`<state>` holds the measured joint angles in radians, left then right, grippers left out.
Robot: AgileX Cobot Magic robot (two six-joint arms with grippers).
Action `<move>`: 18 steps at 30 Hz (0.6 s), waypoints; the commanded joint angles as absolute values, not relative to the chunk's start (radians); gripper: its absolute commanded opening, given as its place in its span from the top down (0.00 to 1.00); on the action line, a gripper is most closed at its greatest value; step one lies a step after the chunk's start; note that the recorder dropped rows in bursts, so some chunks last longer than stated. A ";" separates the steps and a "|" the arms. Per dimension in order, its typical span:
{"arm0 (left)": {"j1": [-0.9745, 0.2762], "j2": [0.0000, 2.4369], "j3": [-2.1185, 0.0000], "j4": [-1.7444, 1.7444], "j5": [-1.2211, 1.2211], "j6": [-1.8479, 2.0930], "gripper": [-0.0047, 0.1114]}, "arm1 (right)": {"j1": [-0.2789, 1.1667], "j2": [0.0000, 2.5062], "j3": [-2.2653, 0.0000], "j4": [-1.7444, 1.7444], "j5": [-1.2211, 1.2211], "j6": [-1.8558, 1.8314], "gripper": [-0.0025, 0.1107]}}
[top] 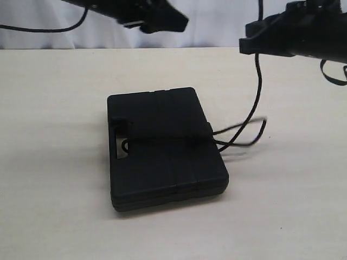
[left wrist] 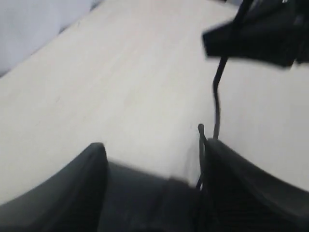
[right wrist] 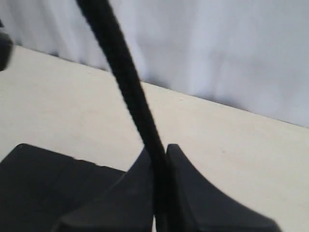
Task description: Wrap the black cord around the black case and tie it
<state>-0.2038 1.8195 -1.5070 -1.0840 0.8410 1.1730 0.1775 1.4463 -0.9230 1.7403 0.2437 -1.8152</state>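
Rising from the right edge of the flat rectangular matte black plastic case (top: 165, 149), the long thin black braided cord (right wrist: 129, 87) climbs to the right pincer (top: 248, 46) in the upper right of the exterior frame, whose fingers are pressed together on it. So the case lies below and to the left of that pincer, flat on the pale beige surface (top: 54, 216) at mid-frame. Its long axis runs from the far side towards the near side.

One band of cord crosses the lid the short way, from the slot handle on the left edge to the right edge (it seems to loop into the slot, though the view is too dark to be sure). A slack, blurred loop lies just beside the case on the right.

At upper middle, the left pincer (top: 173, 21) hangs above the case's far edge, spread wide and holding nothing. It is the nearer one to the handle side.

Count: one case, one cord, two pincers.
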 commanded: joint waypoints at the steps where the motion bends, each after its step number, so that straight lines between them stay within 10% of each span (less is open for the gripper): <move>1: -0.158 1.797 -1.499 -0.560 0.990 0.765 0.47 | 0.174 1.422 -0.931 1.744 0.100 -1.801 0.94; 18: -0.161 1.955 -1.305 -0.386 0.922 0.307 0.48 | 0.174 1.428 -0.931 1.744 0.129 -1.801 0.94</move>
